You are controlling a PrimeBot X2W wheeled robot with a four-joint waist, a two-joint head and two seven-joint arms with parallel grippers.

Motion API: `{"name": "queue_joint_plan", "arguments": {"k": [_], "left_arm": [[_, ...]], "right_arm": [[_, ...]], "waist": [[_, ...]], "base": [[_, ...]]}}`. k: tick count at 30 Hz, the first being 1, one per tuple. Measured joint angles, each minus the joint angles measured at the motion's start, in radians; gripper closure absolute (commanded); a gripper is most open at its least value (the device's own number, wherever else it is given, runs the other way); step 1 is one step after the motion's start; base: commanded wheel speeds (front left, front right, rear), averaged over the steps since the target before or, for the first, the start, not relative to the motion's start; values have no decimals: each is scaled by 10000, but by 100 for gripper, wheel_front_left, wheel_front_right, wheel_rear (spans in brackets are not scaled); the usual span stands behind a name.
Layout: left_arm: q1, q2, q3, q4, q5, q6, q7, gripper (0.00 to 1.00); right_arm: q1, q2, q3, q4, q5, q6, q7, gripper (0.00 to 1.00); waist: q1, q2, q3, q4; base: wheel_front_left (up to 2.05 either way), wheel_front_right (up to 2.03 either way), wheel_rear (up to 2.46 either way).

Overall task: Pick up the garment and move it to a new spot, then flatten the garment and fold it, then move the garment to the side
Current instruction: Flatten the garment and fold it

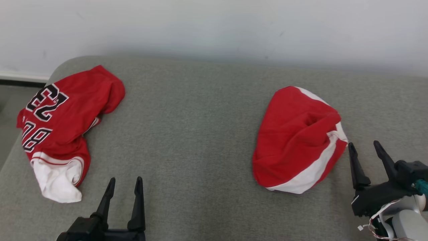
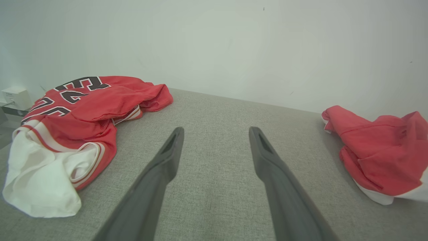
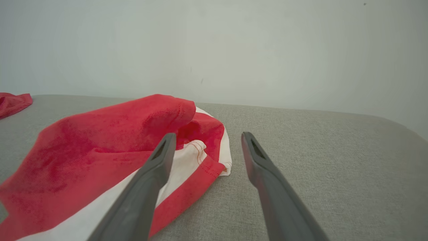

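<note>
Left gripper [image 1: 125, 179] and right gripper [image 1: 363, 144] hover spread and empty as a crumpled red-and-white fabric garment [image 1: 294, 140], likely light and limp, offers its stitched corner hem [image 3: 209, 169] for pinching

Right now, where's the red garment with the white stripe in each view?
Head view: garment right of centre, beside the right gripper.
Left wrist view: garment at the far right edge.
Right wrist view: garment lower left to centre.
Shared landmark: numbered jersey, left in every view.
</note>
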Motion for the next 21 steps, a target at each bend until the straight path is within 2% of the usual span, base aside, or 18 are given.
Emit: {"name": "queue_joint_plan", "arguments": {"k": [10, 15, 16, 17, 21], "left_arm": [[-373, -4, -546, 150, -205, 127, 0, 0], [-435, -6, -648, 205, -282, 128, 0, 0], [-448, -2, -662, 224, -291, 132, 0, 0], [-461, -2, -660, 232, -316, 136, 0, 0], [-465, -2, -631, 259, -336, 163, 0, 0]], "right_arm": [[-1536, -454, 640, 2336, 566, 0, 10, 0], [-2062, -441, 694, 3636, 1074, 0, 337, 0], [-2121, -424, 734, 3854, 1160, 0, 397, 57], [-2150, -410, 775, 3967, 1290, 0, 393, 100], [-2195, -336, 1034, 4247, 1768, 0, 234, 100]], "waist": [[0, 1, 548, 966], [1, 0, 797, 1281], [1, 1, 830, 1325], [1, 1, 852, 1358], [0, 1, 831, 1328]], "base": [[0, 0, 0], [0, 0, 0], [0, 0, 0], [0, 0, 0], [0, 0, 0]]}}
